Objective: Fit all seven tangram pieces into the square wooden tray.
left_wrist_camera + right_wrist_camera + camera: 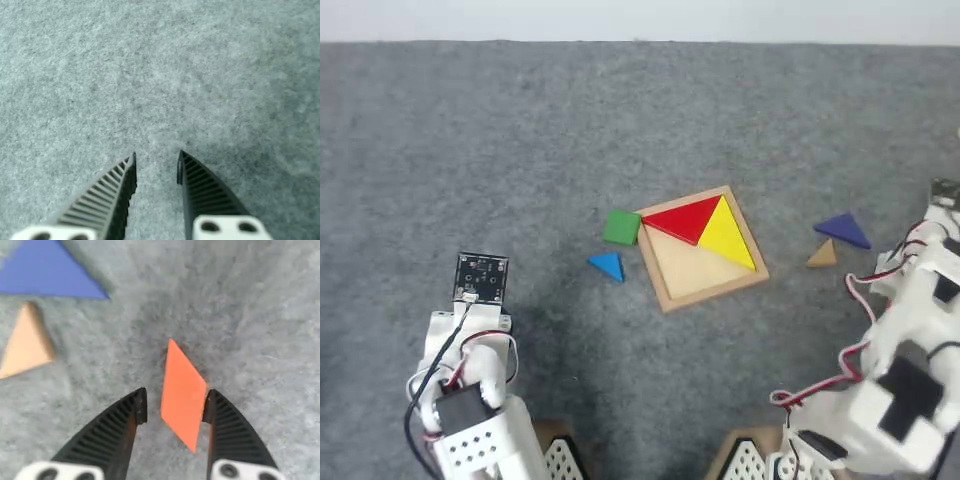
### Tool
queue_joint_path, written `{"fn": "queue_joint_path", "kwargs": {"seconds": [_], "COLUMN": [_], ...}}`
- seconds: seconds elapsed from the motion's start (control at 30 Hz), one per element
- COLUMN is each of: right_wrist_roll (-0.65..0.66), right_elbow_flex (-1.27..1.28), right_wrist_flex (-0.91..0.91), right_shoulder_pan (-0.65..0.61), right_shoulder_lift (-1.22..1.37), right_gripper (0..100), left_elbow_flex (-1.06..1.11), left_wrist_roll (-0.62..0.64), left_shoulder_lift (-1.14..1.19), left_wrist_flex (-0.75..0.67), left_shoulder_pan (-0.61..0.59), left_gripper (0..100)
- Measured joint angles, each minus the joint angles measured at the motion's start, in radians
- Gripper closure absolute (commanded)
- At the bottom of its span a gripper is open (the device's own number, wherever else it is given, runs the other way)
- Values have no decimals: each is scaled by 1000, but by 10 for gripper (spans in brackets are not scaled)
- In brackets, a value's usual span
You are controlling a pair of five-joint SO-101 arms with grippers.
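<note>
The square wooden tray (695,270) lies mid-table with a red triangle (682,218) and a yellow triangle (727,235) fitted in its far half. A green square (621,227) and a small blue triangle (608,265) lie just left of it. To its right lie a dark blue triangle (843,230) (47,272) and a tan triangle (822,255) (25,342). My right gripper (175,400) is open around an orange parallelogram (182,390) on the carpet, one finger at its edge. My left gripper (156,157) is open over bare carpet.
Grey carpet covers the whole table. The left arm (470,400) stands at the front left, well away from the pieces. The right arm (920,330) stands at the right edge, near the dark blue and tan triangles.
</note>
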Motion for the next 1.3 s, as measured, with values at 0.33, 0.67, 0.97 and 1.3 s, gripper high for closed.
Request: {"fn": "queue_joint_path", "kwargs": {"seconds": [0.33, 0.67, 0.97, 1.3], "right_wrist_roll": [8, 77, 66, 40], "right_elbow_flex": [8, -49, -92, -87], "right_wrist_flex": [-74, -152, -152, -2], "right_shoulder_pan": [-8, 133, 227, 397], "right_shoulder_lift": [126, 255, 270, 133], "right_gripper": [818, 818, 827, 909], "left_elbow_flex": [0, 0, 0, 0], "left_wrist_roll": [0, 0, 0, 0], "left_shoulder_lift": [0, 0, 0, 0], "left_wrist_flex": [0, 0, 0, 0], "left_shoulder_pan": [0, 0, 0, 0], "left_gripper": [867, 867, 867, 867]}}
